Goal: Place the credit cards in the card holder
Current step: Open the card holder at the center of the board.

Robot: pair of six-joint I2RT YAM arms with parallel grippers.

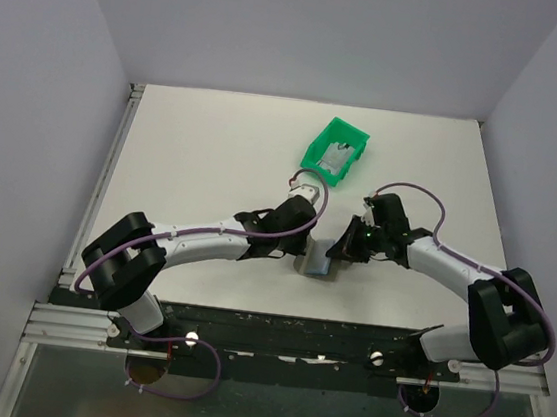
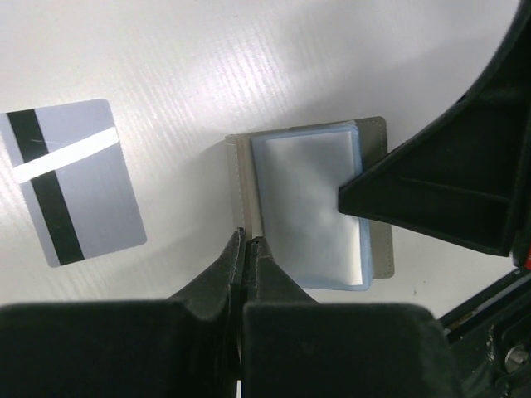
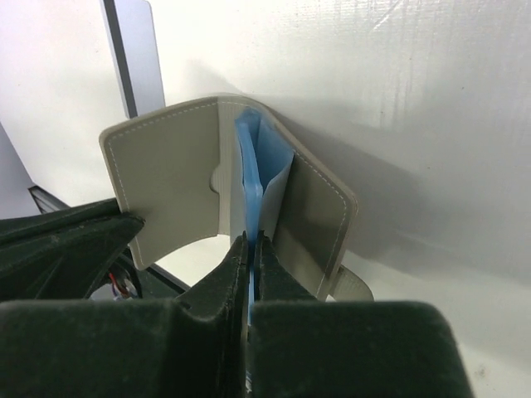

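Observation:
The card holder [image 2: 311, 207] stands open on edge between my grippers, grey-brown outside with light blue-grey sleeves; it shows small in the top view [image 1: 314, 266]. My left gripper [image 2: 246, 240] is shut on the edge of one cover, holding it upright. My right gripper [image 3: 250, 242] is shut on a blue inner sleeve [image 3: 253, 157] between the two covers [image 3: 170, 174]; the snap tab [image 3: 353, 286] hangs at the right. One silver-grey credit card [image 2: 70, 182] with a dark stripe lies flat on the table left of the holder, apart from it, and its corner shows in the right wrist view [image 3: 133, 50].
A green plastic bin [image 1: 317, 151] stands behind the grippers at the middle of the table, with pale grey flat things inside. Both arms meet over the holder near the table's front edge. White walls close the table on three sides.

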